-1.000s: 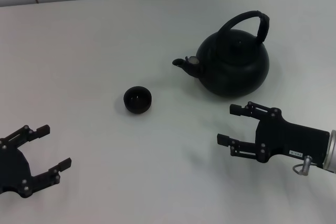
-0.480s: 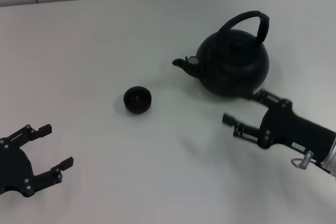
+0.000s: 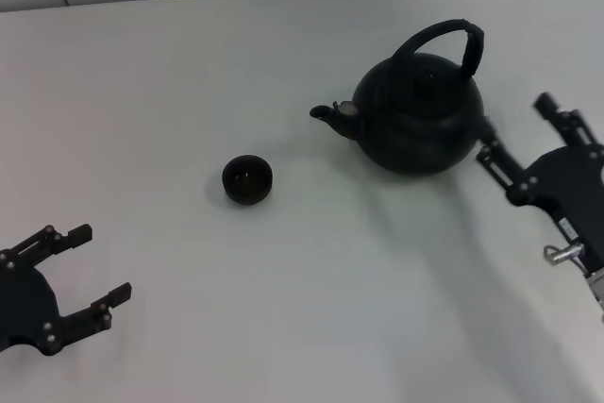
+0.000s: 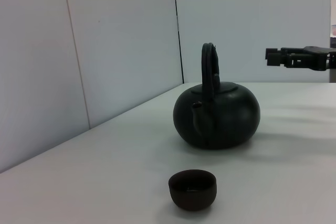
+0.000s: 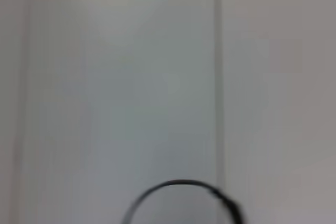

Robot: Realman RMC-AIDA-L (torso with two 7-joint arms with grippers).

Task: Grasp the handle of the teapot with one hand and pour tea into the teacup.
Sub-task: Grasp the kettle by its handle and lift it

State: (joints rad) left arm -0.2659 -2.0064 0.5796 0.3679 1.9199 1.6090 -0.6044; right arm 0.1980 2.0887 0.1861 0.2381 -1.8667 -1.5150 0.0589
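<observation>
Right of the teapot [image 3: 420, 122], right hand [image 3: 521, 139] hangs spread, empty; handle [image 3: 451, 37] arches up-left of it. Left hand [image 3: 83, 263] parked open, far off.

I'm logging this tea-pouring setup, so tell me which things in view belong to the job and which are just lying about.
Belongs to the job:
teapot
handle
teacup
right gripper, open beside the teapot

Not in use:
left gripper, open, parked near the table's front edge
Nothing else lies about.
</observation>
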